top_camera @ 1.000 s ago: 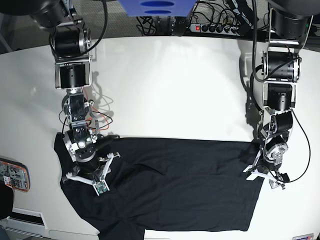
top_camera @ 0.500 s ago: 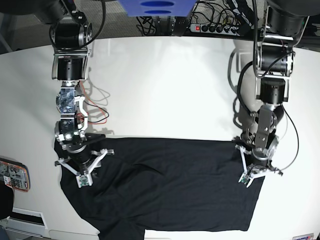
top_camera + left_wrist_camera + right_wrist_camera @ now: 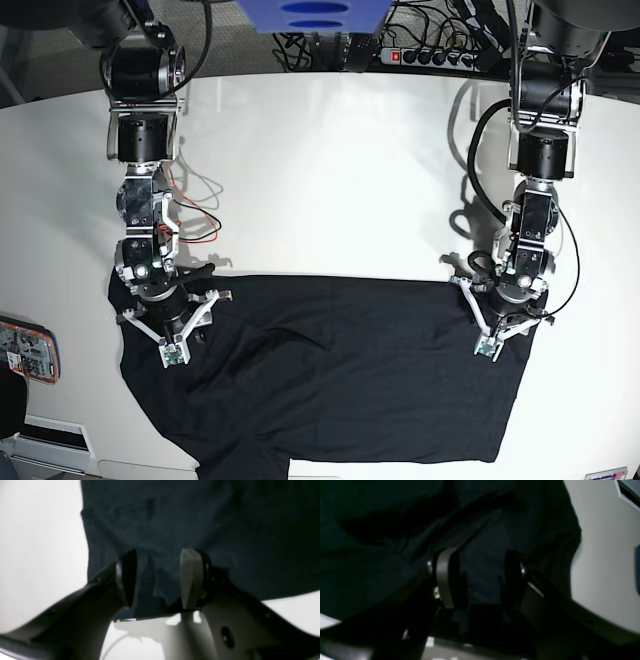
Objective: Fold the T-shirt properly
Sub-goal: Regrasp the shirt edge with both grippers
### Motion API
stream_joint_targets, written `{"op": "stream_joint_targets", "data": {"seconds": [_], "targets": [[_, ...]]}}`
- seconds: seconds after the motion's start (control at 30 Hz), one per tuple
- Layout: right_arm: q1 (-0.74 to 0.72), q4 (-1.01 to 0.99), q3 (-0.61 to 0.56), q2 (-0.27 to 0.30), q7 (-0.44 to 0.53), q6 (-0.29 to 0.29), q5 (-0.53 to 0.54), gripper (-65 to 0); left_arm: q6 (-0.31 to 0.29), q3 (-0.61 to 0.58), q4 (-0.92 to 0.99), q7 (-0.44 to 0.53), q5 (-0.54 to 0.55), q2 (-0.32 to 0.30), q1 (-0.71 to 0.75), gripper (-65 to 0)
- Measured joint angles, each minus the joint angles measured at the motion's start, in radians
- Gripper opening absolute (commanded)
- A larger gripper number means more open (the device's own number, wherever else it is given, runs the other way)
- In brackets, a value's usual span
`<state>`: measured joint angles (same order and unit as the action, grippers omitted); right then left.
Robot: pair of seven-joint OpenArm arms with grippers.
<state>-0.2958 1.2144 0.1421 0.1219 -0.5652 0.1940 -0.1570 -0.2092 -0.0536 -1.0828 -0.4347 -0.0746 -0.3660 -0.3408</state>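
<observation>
The black T-shirt point(image 3: 350, 380) lies spread flat across the front of the white table point(image 3: 330, 170). My left gripper point(image 3: 497, 325) points down onto its upper right corner in the base view. The left wrist view shows its fingers point(image 3: 191, 577) apart, with a small ridge of the T-shirt point(image 3: 175, 517) lying between them near the hem. My right gripper point(image 3: 170, 335) sits on the upper left part of the cloth, by the sleeve. In the right wrist view its fingers point(image 3: 445, 580) stand apart over wrinkled T-shirt fabric point(image 3: 395, 517).
A device with a coloured screen point(image 3: 25, 350) lies at the table's left edge, with a white box point(image 3: 50, 435) below it. Red wires point(image 3: 195, 235) hang by the arm on the base view's left. A power strip point(image 3: 425, 55) and cables sit behind the table.
Both arms have moved to the shirt's top corners. The left gripper came from off the right edge onto the cloth. The right gripper moved up and left toward the sleeve.
</observation>
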Motion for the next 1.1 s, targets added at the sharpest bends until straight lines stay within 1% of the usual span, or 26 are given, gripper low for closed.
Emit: {"op": "stream_joint_targets", "data": {"seconds": [0.03, 0.07, 0.1, 0.13, 0.33, 0.43, 0.47, 0.5, 0.53, 0.57, 0.6, 0.63, 0.7, 0.83, 0.97, 1.1], "targets": [[0.002, 0.000, 0.000, 0.000, -0.010, 0.000, 0.000, -46.3, -0.001, 0.002, 0.000, 0.000, 0.000, 0.000, 0.000, -45.1], [0.003, 0.000, 0.000, 0.000, -0.010, 0.000, 0.000, -52.2, -0.003, 0.002, 0.000, 0.000, 0.000, 0.000, 0.000, -50.1], [0.005, 0.000, 0.000, 0.000, -0.010, 0.000, 0.001, -59.4, -0.003, 0.002, 0.000, 0.000, 0.000, 0.000, 0.000, -57.4], [0.005, 0.001, 0.001, 0.000, -0.011, 0.001, 0.000, -65.0, -0.003, 0.004, 0.000, 0.000, 0.001, 0.000, 0.000, -65.0], [0.003, 0.008, 0.002, 0.000, -0.007, 0.000, 0.000, -65.0, -0.003, 0.004, 0.000, 0.000, 0.000, 0.000, -0.004, -65.0], [0.003, 0.008, 0.002, 0.000, -0.007, 0.000, -0.001, -49.6, -0.003, 0.004, 0.000, 0.000, 0.000, 0.000, -0.005, -65.0], [0.002, 0.008, 0.002, 0.000, -0.007, 0.000, 0.000, -44.0, -0.003, 0.004, 0.000, 0.000, 0.000, 0.000, -0.005, -61.4], [0.003, 0.008, 0.001, 0.000, -0.006, 0.000, 0.000, -40.9, -0.003, 0.004, 0.000, 0.000, 0.001, 0.000, -0.005, -56.0], [0.003, 0.008, -0.002, 0.000, -0.007, 0.002, 0.000, -38.9, -0.003, 0.004, 0.000, 0.000, 0.001, 0.000, -0.004, -52.3], [0.005, 0.008, -0.002, 0.000, -0.005, 0.025, -0.001, -38.3, -0.001, 0.004, 0.000, 0.000, 0.000, 0.000, -0.003, -51.5], [0.013, 0.010, -0.002, 0.001, -0.004, 0.047, -0.001, -39.0, -0.001, 0.004, 0.000, 0.000, 0.000, 0.000, -0.002, -52.4], [0.022, 0.012, -0.002, 0.000, 0.005, 0.052, 0.000, -39.9, -0.001, 0.004, 0.000, 0.000, 0.001, 0.000, -0.002, -53.8], [0.046, 0.012, -0.003, -0.002, -0.005, 0.053, 0.000, -41.9, -0.001, 0.004, 0.000, 0.000, 0.005, 0.000, 0.000, -55.8], [0.050, 0.008, -0.003, 0.001, -0.010, 0.052, -0.001, -42.6, -0.001, 0.001, 0.000, 0.000, 0.004, 0.000, 0.000, -53.6], [0.038, 0.010, 0.000, 0.000, 0.005, 0.052, 0.000, -42.6, -0.001, 0.001, 0.000, 0.000, 0.003, 0.000, 0.000, -53.3], [0.047, 0.010, 0.000, 0.000, -0.006, 0.052, 0.000, -42.6, -0.001, 0.002, 0.000, 0.000, 0.001, 0.000, 0.000, -52.9]]}}
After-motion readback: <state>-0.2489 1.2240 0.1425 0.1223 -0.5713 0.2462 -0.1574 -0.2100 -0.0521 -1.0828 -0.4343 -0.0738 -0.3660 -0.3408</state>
